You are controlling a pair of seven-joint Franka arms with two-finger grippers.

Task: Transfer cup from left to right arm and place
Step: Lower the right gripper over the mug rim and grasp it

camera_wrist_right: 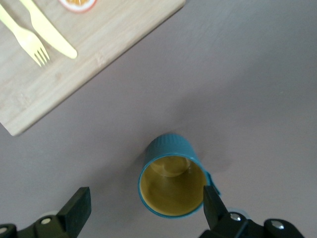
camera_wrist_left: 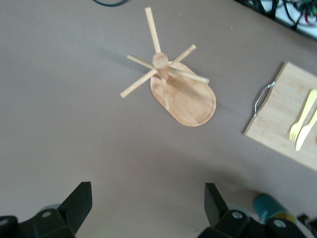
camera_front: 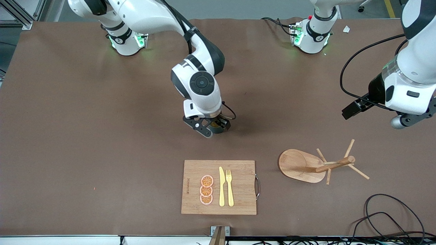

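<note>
Cup [camera_wrist_right: 171, 181] upright on table, mouth up, below open right end effector [camera_wrist_right: 143, 208] fingers.

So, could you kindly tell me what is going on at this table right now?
The right gripper is low over the small dark teal mug with a yellowish inside, which stands upright on the brown table, farther from the front camera than the bamboo cutting board. Its fingers are open above the mug, not closed on it. The left gripper waits, open and empty, up over the table toward the left arm's end, above the wooden peg stand.
</note>
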